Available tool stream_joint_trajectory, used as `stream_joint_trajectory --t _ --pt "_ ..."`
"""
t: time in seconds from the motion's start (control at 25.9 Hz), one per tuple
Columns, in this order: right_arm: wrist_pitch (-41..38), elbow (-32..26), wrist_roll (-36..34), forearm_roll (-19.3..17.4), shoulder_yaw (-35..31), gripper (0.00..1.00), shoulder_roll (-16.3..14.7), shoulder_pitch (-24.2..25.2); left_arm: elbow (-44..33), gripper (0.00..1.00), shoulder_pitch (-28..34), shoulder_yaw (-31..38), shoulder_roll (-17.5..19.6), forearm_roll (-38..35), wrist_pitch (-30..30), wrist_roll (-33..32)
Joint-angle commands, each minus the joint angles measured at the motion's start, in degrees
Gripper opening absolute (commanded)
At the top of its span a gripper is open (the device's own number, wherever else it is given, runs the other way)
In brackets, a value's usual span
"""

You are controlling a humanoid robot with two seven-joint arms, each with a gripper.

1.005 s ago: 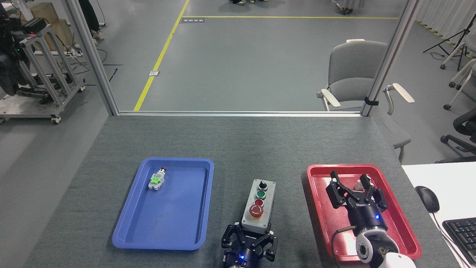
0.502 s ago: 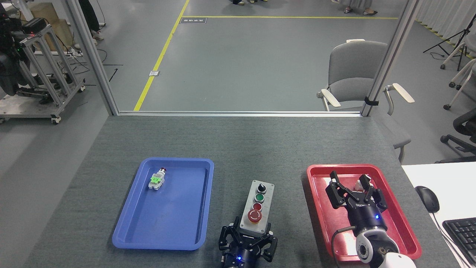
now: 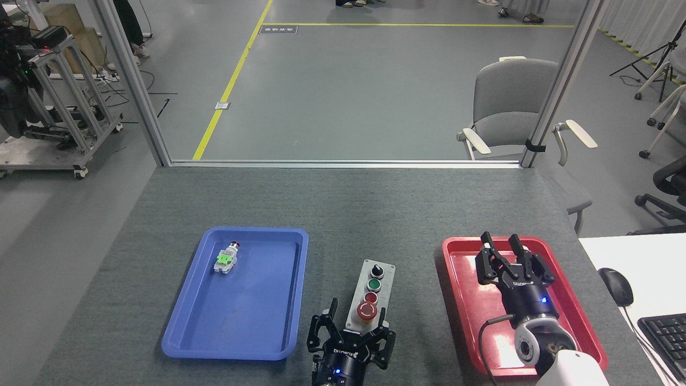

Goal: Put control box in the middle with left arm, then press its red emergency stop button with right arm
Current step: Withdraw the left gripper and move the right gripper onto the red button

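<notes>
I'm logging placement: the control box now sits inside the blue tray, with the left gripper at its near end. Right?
Not quite. The head view shows the control box on the bare tabletop between the trays, beside the blue tray. The left gripper is at its near end.

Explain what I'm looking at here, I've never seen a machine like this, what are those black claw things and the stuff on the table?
This is one picture, taken from the robot's own head, looking down at a grey table. The two black claws are its pincers. The left pincer sits at the near end of a grey control box between two trays, its fingers spread beside the box; a firm grip is unclear. The box's big red emergency stop button is nearest. The right pincer hovers open over the red tray. The blue tray holds a small green part.
</notes>
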Motion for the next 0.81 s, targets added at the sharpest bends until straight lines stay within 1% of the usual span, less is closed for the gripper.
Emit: stream_joint_trajectory --t 0.0,0.12,0.23,0.31,0.35,0.43,0.5,0.58,0.66,0.73,0.77 --pt "-6.17 0.81 -0.06 0.02 4.56 0.0 -0.94 -2.56 -4.6 1.0 1.0 1.06 2.68 -0.17 0.16 0.54" --pt "-11.62 0.81 0.47 0.11 8.26 0.0 -0.77 -3.79 -7.85 1.0 1.53 2.82 5.84 -0.26 0.16 0.62" --pt "-12.85 1.34 2.4 0.55 14.15 0.0 -0.15 -5.11 -11.72 1.0 1.53 4.4 11.12 -0.08 -0.45 0.01" --pt "-13.12 1.87 5.13 0.55 18.37 0.0 0.29 -5.37 -13.56 1.0 1.62 6.95 14.9 0.36 -1.95 -0.17" --pt "-13.29 1.95 6.45 0.64 20.04 0.0 0.55 -5.37 -14.18 1.0 1.97 8.71 16.74 0.36 -4.06 -0.25" --pt "-13.38 1.95 8.73 0.73 22.32 0.0 1.43 -5.37 -14.53 1.0 3.11 13.99 19.73 0.44 -10.39 -0.25" --pt "-13.38 2.13 10.4 0.81 23.64 0.0 2.22 -5.29 -14.18 1.0 4.7 21.46 20.79 0.53 -17.33 -0.25" --pt "-13.29 3.45 10.67 0.81 24.08 0.0 3.1 -5.11 -13.92 1.0 6.1 28.75 20.79 0.62 -22.86 -1.22" --pt "-13.12 4.42 10.75 0.81 24.08 0.0 4.24 -4.85 -13.74 1.0 6.45 34.11 20.79 0.62 -27.26 -6.4" --pt "-13.38 4.5 10.75 0.81 24.17 0.0 4.33 -4.67 -13.74 1.0 6.45 36.66 21.05 -0.26 -30.51 -11.86" --pt "-13.38 4.5 10.75 0.81 24.17 0.0 4.33 -4.58 -13.65 1.0 6.37 37.19 21.75 -0.26 -31.92 -13.53"
